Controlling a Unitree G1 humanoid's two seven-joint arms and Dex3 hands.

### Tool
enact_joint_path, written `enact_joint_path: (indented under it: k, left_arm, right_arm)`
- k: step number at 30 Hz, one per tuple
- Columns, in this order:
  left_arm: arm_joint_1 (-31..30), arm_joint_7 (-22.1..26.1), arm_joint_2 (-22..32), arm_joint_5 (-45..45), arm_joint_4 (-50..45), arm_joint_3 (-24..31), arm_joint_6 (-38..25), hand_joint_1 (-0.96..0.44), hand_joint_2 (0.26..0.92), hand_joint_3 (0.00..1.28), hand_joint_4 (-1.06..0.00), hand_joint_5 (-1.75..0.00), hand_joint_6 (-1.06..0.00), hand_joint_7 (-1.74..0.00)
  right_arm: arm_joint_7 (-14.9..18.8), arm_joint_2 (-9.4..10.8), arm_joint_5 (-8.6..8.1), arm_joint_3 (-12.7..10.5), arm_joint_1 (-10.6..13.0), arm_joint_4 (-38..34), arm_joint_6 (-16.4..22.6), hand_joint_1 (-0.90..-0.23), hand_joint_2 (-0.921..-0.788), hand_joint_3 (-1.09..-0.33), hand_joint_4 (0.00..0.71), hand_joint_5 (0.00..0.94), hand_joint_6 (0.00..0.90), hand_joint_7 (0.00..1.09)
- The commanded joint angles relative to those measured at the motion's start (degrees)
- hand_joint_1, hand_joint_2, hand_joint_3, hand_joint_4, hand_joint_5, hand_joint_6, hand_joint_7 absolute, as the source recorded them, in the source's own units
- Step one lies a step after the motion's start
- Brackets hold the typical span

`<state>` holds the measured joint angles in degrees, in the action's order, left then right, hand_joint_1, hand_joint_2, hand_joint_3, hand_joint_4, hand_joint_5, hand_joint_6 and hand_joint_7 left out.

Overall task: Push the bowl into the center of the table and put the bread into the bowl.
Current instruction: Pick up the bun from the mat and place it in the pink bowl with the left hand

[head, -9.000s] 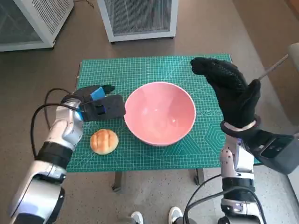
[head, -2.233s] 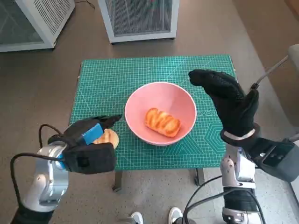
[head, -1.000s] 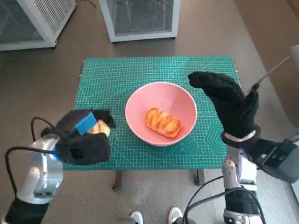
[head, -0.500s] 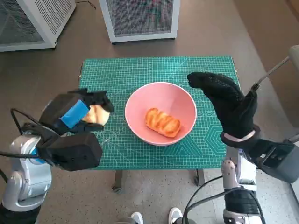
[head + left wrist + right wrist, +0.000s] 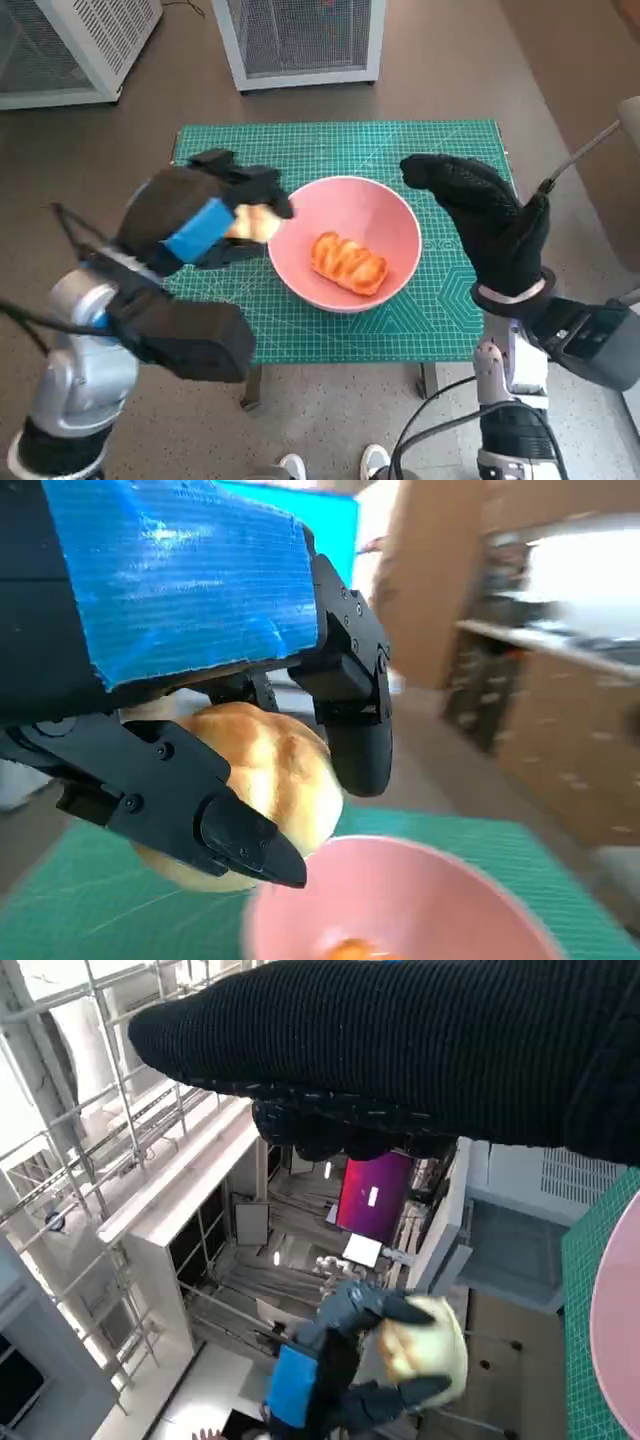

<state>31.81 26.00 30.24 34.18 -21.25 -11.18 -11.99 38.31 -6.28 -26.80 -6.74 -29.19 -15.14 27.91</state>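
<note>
While gripping a bun (image 5: 252,222), left robot hand (image 5: 205,218) hovers beside bowl (image 5: 344,243).

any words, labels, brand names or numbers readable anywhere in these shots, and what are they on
None can be read.
Green cutting mat: printed grid lines and geometric figures, any scale marks too small to read.
Blue tape on the left hand: plain, no print.
Pink bowl, round bread roll and the glazed bread in the bowl: no markings.
Magenta screen in the right wrist view: small bright marks, too blurred to read.
</note>
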Motion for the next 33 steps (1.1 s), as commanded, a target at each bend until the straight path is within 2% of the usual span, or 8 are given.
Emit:
enact_joint_path:
  k: [1,9,12,13,14,17,19,33]
  left_arm:
    - [1.6,-1.5,-1.7,0.1,4.1,-2.6,3.8,0.0,0.903,0.04,-0.8,-1.03,-0.66,-1.15]
    - [3.3,-4.9,-5.0,-2.7,15.3,-5.3,13.6,0.0,0.919,0.07,-0.75,-1.12,-0.57,-1.2]
    - [3.2,-5.2,-5.8,-3.3,18.5,-5.9,16.1,0.0,0.92,0.19,-0.58,-1.27,-0.46,-1.34]
    - [3.1,-5.2,-5.9,-3.3,19.2,-6.0,16.6,-0.03,0.906,0.21,-0.48,-1.15,-0.4,-1.25]
    - [2.9,-5.0,-5.7,-3.0,19.6,-6.2,16.7,-0.07,0.897,0.18,-0.44,-0.85,-0.39,-0.99]
    - [2.6,-4.2,-5.2,-2.0,20.3,-6.7,16.7,-0.19,0.906,0.08,-0.33,-0.29,-0.32,-0.5]
    - [2.6,-3.6,-4.7,-1.2,20.2,-7.0,16.5,-0.26,0.911,0.05,-0.28,-0.12,-0.28,-0.33]
    - [1.0,-4.1,-4.2,0.5,18.3,-5.9,15.7,-0.38,0.917,0.02,-0.17,0.0,-0.22,-0.15]
  right_arm:
    - [0.4,-0.1,-0.05,-0.1,1.2,0.1,-0.9,-0.473,-0.921,-0.493,0.384,0.013,-0.001,0.71]
    - [0.5,-0.3,-0.25,-0.3,1.9,0.6,-1.1,-0.472,-0.921,-0.49,0.385,0.014,-0.001,0.71]
    - [0.4,-0.4,-0.41,-0.4,2.2,1.0,-1.3,-0.472,-0.921,-0.488,0.386,0.014,-0.001,0.71]
    - [0.4,-0.4,-0.46,-0.4,2.2,1.1,-1.4,-0.472,-0.921,-0.488,0.386,0.014,-0.001,0.71]
    - [0.4,-0.4,-0.51,-0.5,2.3,1.1,-1.4,-0.472,-0.921,-0.487,0.386,0.015,-0.001,0.71]
    - [0.4,-0.5,-0.63,-0.6,2.5,1.5,-1.6,-0.47,-0.921,-0.484,0.387,0.015,-0.001,0.71]
    - [0.3,-0.4,-0.64,-0.6,2.7,1.8,-1.8,-0.469,-0.921,-0.485,0.387,0.015,-0.001,0.72]
    - [-0.2,-0.1,-0.14,-0.7,2.6,2.0,-2.2,-0.472,-0.921,-0.482,0.397,0.02,-0.001,0.73]
